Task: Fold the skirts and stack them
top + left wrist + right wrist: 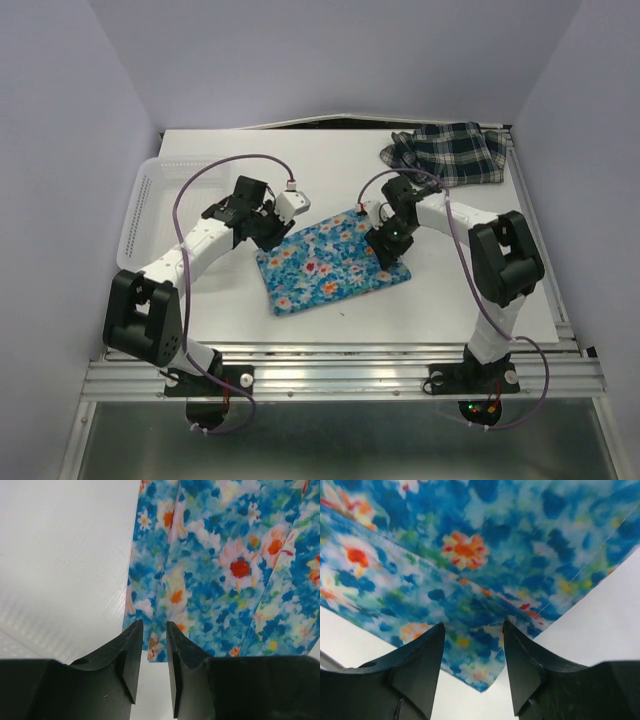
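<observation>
The blue floral skirt (330, 262) lies flat on the white table, mid-way between the two arms. The dark plaid skirt (450, 150) sits crumpled at the back right corner. My left gripper (272, 234) is at the floral skirt's far left corner. In the left wrist view its jaws (154, 625) stand a narrow gap apart, with the skirt's corner (156, 650) just at their tips and bare table showing between them. My right gripper (384, 250) is over the skirt's right corner. Its jaws (473, 625) are apart and straddle that corner (480, 670), not touching it.
A white plastic lattice basket (148, 200) stands along the table's left edge, beside the left arm. The table's right edge (545, 270) runs close to the right arm's elbow. Lilac walls close in the back and both sides.
</observation>
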Controlling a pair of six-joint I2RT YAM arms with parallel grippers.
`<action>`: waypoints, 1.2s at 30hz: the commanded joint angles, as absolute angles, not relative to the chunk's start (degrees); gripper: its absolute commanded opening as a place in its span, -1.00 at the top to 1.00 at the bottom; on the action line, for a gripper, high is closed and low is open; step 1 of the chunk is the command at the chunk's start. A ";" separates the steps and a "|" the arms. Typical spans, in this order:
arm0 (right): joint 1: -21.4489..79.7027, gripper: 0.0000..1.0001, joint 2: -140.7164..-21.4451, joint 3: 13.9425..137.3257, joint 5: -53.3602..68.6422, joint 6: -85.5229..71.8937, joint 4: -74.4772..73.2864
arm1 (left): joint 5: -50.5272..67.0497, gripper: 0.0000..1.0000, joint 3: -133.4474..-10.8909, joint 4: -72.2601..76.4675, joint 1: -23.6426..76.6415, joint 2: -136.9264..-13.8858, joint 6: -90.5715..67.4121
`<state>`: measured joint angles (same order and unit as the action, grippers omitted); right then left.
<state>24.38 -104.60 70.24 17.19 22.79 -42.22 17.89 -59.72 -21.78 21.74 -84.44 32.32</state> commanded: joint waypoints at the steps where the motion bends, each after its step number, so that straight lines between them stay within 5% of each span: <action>1: 21.01 -0.12 -111.69 76.54 10.20 29.87 -37.79 | 20.39 0.27 -57.05 -22.41 22.15 -77.70 37.69; 11: 20.48 -0.25 -129.62 105.67 6.06 39.99 -34.19 | 22.85 0.09 -51.33 -22.06 24.34 -66.80 52.29; 16: 21.61 -0.42 -126.05 114.78 12.90 36.57 -38.05 | 25.49 -0.04 -48.10 -21.98 24.79 -61.54 58.17; 24: 27.59 -0.26 -110.15 100.59 33.01 21.04 -44.30 | 26.71 -0.08 -29.65 -19.08 25.05 -46.60 95.57; 36: 31.29 -0.16 -112.93 84.03 47.18 6.69 -31.30 | 27.16 -0.08 -29.70 -7.47 29.09 -65.02 96.32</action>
<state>31.48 -111.28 85.91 39.64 13.02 -37.41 25.15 -26.68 -11.77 28.23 -61.52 93.65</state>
